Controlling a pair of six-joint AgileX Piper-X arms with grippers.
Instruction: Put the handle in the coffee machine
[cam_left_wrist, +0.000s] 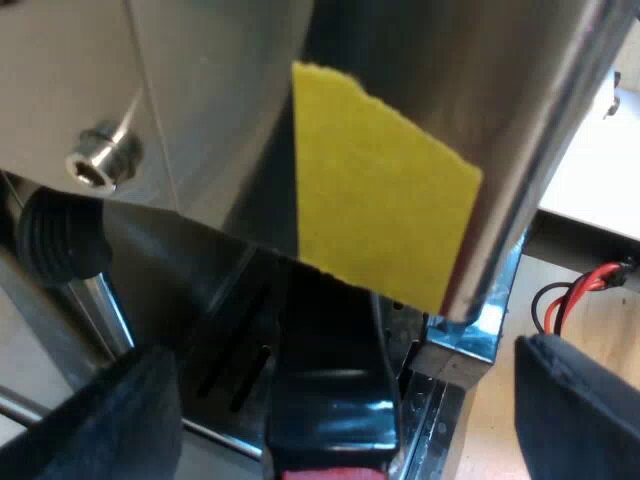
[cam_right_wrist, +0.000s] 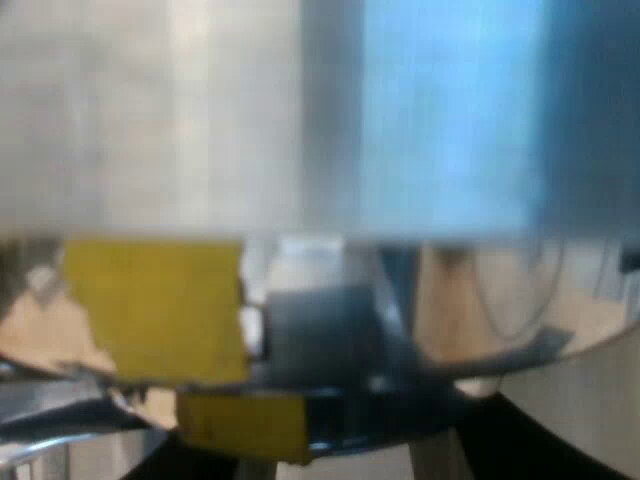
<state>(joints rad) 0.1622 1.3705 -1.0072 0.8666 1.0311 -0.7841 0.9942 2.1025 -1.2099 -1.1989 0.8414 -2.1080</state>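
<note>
The holder's dark glossy handle (cam_left_wrist: 330, 395) runs in under the espresso machine's steel front (cam_left_wrist: 220, 110), its red end (cam_left_wrist: 330, 472) nearest to me. My left gripper (cam_left_wrist: 340, 420) is open, with one black finger (cam_left_wrist: 120, 420) on each side of the handle and clear gaps between. A yellow tape patch (cam_left_wrist: 375, 215) sits on the steel just above the handle. My right gripper (cam_right_wrist: 340, 462) hangs very close to a shiny steel surface (cam_right_wrist: 300, 110) with a yellow patch (cam_right_wrist: 155, 305) and a dark part (cam_right_wrist: 320, 340) below it.
A bolt head (cam_left_wrist: 100, 160) and a black ribbed knob (cam_left_wrist: 60, 235) stick out of the machine near the handle. The metal drip tray's edge (cam_left_wrist: 470, 340) lies beneath. Red and black wires (cam_left_wrist: 575, 295) lie on the light table beyond the machine's corner.
</note>
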